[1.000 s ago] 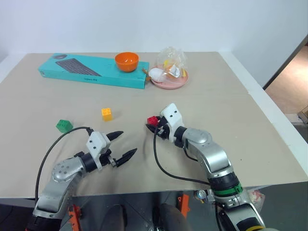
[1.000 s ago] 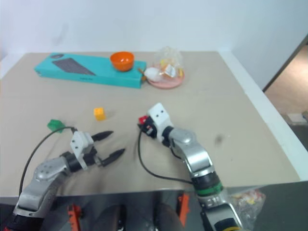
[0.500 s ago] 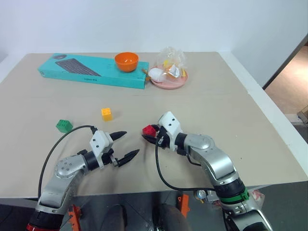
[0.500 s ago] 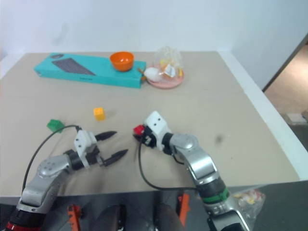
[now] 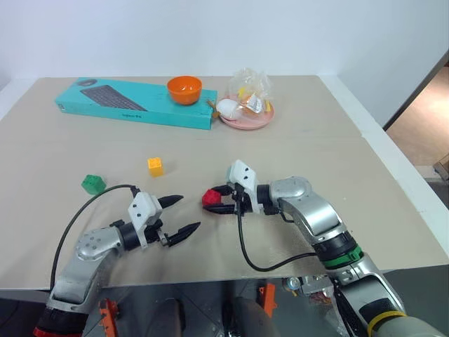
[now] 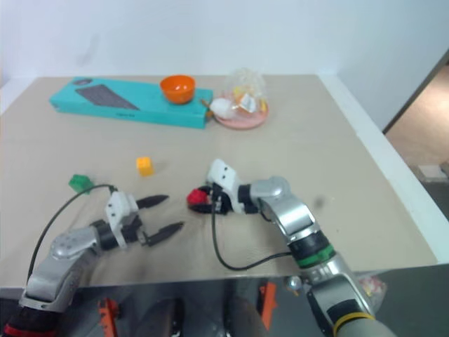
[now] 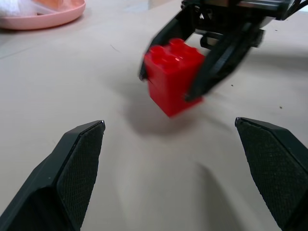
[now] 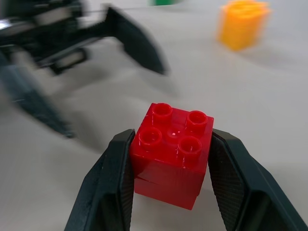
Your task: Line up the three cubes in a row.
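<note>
- Far left of the left eye view, I see the green cube (image 5: 92, 184) sitting on the tan table (image 5: 365, 182), well apart from everything else.
- Lower left, my left gripper (image 5: 177, 216) hangs low over the table with its two black fingers spread wide and nothing between them.
- Left of centre, the yellow cube (image 5: 156, 166) stands alone, up and to the right of the green one.
- At the centre, my right gripper (image 5: 212, 199) points toward the left one, its fingers clamped on the red cube (image 5: 210, 199).
- Along the top edge lie a teal keyboard box (image 5: 133, 103), an orange bowl (image 5: 184, 89) and a pink plate (image 5: 247, 116) with a clear bag on it.
- The left wrist view adds what the head views cannot: the red cube is tilted and clear of the table, with a shadow beneath it.
- The right wrist view shows the cube's four studs facing the camera and a finger pressed flat on each side; the yellow cube sits blurred beyond.
</note>
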Available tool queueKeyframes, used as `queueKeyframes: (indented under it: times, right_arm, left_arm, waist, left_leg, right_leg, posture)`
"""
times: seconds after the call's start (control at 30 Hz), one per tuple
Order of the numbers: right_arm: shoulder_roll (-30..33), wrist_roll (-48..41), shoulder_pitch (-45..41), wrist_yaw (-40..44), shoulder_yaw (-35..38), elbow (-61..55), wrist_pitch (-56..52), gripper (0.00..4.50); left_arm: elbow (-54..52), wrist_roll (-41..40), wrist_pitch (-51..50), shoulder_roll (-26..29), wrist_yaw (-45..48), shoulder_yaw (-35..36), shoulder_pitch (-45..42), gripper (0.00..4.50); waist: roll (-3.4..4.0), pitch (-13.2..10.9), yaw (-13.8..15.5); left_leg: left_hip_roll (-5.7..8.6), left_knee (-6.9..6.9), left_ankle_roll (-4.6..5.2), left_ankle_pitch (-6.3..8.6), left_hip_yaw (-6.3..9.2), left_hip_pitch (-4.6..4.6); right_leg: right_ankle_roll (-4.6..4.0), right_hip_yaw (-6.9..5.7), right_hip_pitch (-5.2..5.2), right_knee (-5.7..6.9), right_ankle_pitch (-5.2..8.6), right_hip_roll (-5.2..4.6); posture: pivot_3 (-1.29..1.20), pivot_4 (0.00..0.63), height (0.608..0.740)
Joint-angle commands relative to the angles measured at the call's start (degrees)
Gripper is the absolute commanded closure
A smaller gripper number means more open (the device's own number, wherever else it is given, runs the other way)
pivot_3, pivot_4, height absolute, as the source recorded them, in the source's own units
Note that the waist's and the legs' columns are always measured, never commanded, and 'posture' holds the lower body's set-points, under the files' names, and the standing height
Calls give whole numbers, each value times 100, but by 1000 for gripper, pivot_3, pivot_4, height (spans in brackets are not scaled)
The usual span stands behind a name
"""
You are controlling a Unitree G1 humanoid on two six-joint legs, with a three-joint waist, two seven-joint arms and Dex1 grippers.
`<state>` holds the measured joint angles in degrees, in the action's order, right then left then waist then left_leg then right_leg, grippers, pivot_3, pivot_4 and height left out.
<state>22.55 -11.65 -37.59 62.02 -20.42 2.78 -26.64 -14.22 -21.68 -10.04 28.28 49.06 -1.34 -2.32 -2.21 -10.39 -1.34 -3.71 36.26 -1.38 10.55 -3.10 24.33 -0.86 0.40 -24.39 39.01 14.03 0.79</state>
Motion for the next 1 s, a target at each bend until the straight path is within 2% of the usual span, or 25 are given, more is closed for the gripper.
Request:
queueKeyframes:
  times: [0.03,0.4,1.0]
  right_arm:
    - [130,-23,-222,485,-100,48,297,2783]
    - [133,178,-676,1199,-197,1032,1092,2783]
    - [-59,364,-887,1502,-108,1743,1708,2783]
  left_arm:
    - [-345,-188,-75,85,-10,162,72,0]
    - [-512,-345,-141,419,320,219,277,0]
    - [-368,-94,522,526,541,218,306,0]
  waist:
    - [0,0,1]
    - [0,0,0]
    - [1,-1,1]
  left_leg:
    - [0,1,0,0,0,0]
    - [-1,2,0,0,0,-1]
    - [-3,2,0,0,-3,-2]
  right_leg:
    - [-1,0,0,0,0,0]
    - [-2,-1,0,0,-1,2]
    - [-2,1,1,1,-1,-2]
  posture:
    - [0,150,740]
    - [0,150,740]
    - [0,150,740]
